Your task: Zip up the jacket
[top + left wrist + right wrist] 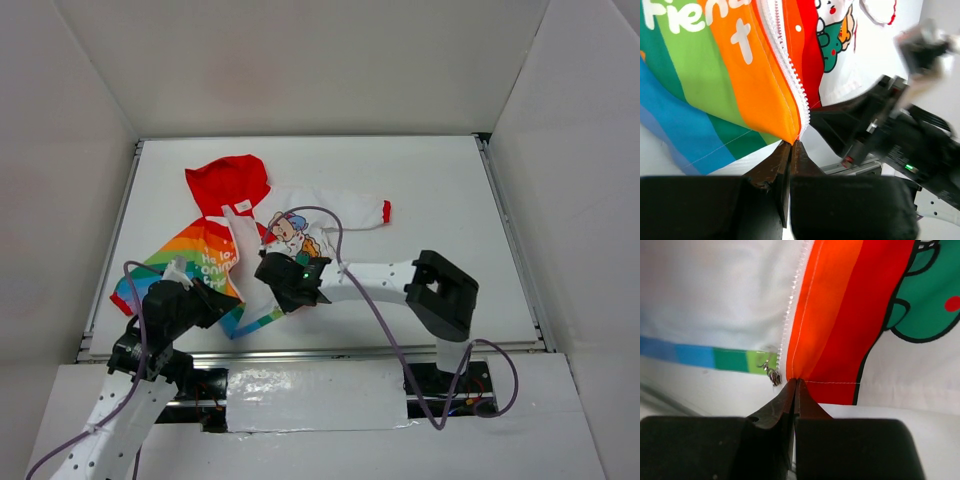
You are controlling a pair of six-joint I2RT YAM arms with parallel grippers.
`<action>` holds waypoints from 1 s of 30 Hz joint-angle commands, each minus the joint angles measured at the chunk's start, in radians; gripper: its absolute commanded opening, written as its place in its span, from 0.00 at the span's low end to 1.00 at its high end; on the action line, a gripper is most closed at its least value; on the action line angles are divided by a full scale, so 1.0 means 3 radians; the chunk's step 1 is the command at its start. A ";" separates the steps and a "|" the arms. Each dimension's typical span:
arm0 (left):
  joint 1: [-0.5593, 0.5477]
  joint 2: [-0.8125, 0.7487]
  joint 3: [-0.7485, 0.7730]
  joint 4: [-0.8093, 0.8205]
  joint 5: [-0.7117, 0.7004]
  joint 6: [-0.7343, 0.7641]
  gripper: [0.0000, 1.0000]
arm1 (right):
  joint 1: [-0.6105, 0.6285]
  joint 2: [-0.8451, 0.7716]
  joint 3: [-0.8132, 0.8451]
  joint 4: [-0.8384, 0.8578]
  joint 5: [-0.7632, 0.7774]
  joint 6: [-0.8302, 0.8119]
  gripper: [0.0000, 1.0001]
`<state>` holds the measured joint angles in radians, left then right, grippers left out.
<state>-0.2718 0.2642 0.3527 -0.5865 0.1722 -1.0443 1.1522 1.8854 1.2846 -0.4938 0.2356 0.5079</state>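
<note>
A: Biggest first, what's there?
B: Flat white table [440, 170], matte. The jacket [205, 262] lies spread on its left half. Thin smooth cloth, unzipped, a bit rumpled.
A: Layout?
B: Rounded red hood [228, 182] at the jacket's 12 o'clock. A white sleeve runs out to 3 o'clock and ends in a red cuff [386, 211]. The rainbow-striped half w/ white lettering is toward 8 o'clock, the white half w/ cartoon print toward 2. The hem faces 6 o'clock, toward the arm bases.
A: Grippers?
B: L gripper [791, 145]: dark tapered fingers pressed together, pinching the pointed bottom corner of the orange panel where the zip tape ends. R gripper [796, 382]: fingers also pressed tight, tips touching the stitched hem under the orange stripe. Can't tell if cloth is caught. In the top view both sit at the hem, R just at 3 o'clock of L.
A: Zip?
B: Zip teeth [789, 70] are small, white, plastic-looking, and run along the orange edge. The slider [773, 374] is tiny, silvery metal, at the hem of the pale panel w/ the blue-green strip, just at 10 o'clock of the R tips.
</note>
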 commanded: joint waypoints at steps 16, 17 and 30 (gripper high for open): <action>0.0011 0.0071 -0.0168 0.1147 0.0321 0.0111 0.00 | 0.0004 -0.1356 -0.2077 0.4215 -0.0335 -0.0838 0.00; 0.0011 0.0086 -0.0143 0.1193 0.0311 0.0121 0.00 | 0.0004 -0.1345 -0.2190 0.4562 -0.0361 -0.0925 0.00; 0.0011 0.0337 0.0067 0.0759 -0.0068 0.0142 0.00 | 0.0004 -0.0727 -0.1541 0.5039 0.0974 -0.1820 0.00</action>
<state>-0.2714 0.3889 0.3336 -0.3702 0.1730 -1.0183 1.1511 1.6608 0.8249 0.7460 0.3882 0.0666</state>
